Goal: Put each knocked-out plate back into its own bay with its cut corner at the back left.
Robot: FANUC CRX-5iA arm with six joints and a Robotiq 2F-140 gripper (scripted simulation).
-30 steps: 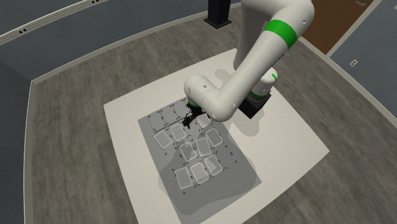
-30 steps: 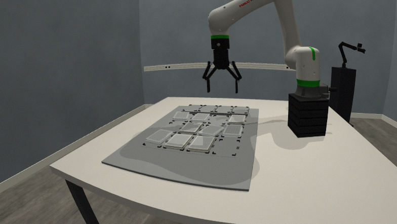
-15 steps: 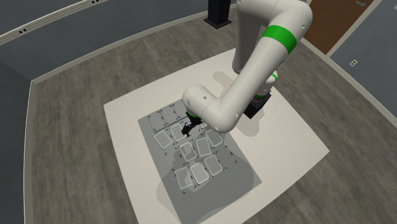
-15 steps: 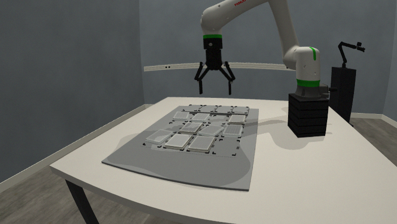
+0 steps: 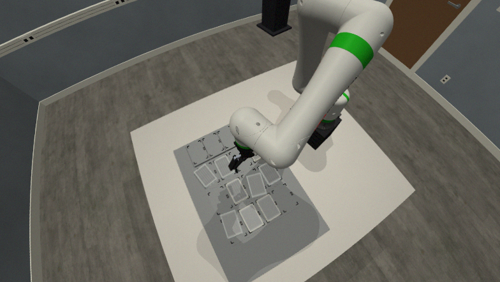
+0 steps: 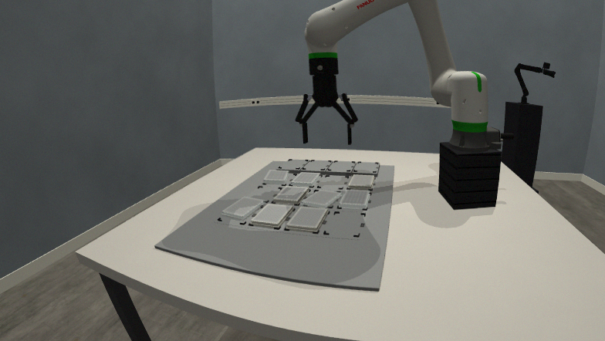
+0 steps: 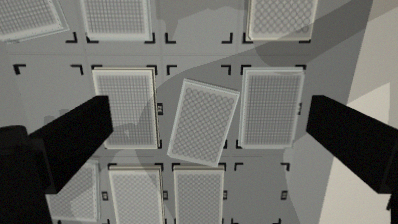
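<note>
At the left near side, the 96-well plate from bay 41 (image 5: 231,224) (image 6: 242,207) (image 7: 80,192) lies out of its corner pieces. At the left far side, the 384-well plate from bay 43 (image 5: 205,176) (image 6: 275,176) (image 7: 30,17) is out of place too. In the middle, the 96-well plate from bay 22 (image 5: 256,184) (image 6: 322,197) (image 7: 202,122) sits turned, partly over its own bay. None of these three is back home.

The gripper (image 5: 234,168) (image 6: 326,141) (image 7: 209,113) hangs high over the middle, its fingers wide open with nothing in them. I think the step now is to line up with the plate from bay 22.

To do it well, turn the fingers to match its long sides. Make the gap smaller before going down, because this wide it could land on the neighbours. Just to the right is the plate in bay 12 (image 5: 269,173) (image 6: 355,199) (image 7: 272,107), so that side looks tight. The plate in bay 21 (image 5: 268,207) (image 6: 307,217) (image 7: 199,195) is close on the near side. Squeeze gently, lift straight up, turn the plate square, and set it down flat. The cut corner is too small to see; it must end at the left near side.

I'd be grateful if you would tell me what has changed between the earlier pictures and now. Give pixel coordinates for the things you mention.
The gripper (image 5: 233,167) (image 6: 326,143) (image 7: 209,113) has moved farther from the arm's black pedestal (image 5: 316,144) (image 6: 450,197), leftward in the exterior view and down the picture in the top view. Nothing was taken hold of or let go; its fingers stayed open. The visible plates (image 5: 250,217) (image 6: 271,214) (image 7: 202,122) stayed where they were.
</note>
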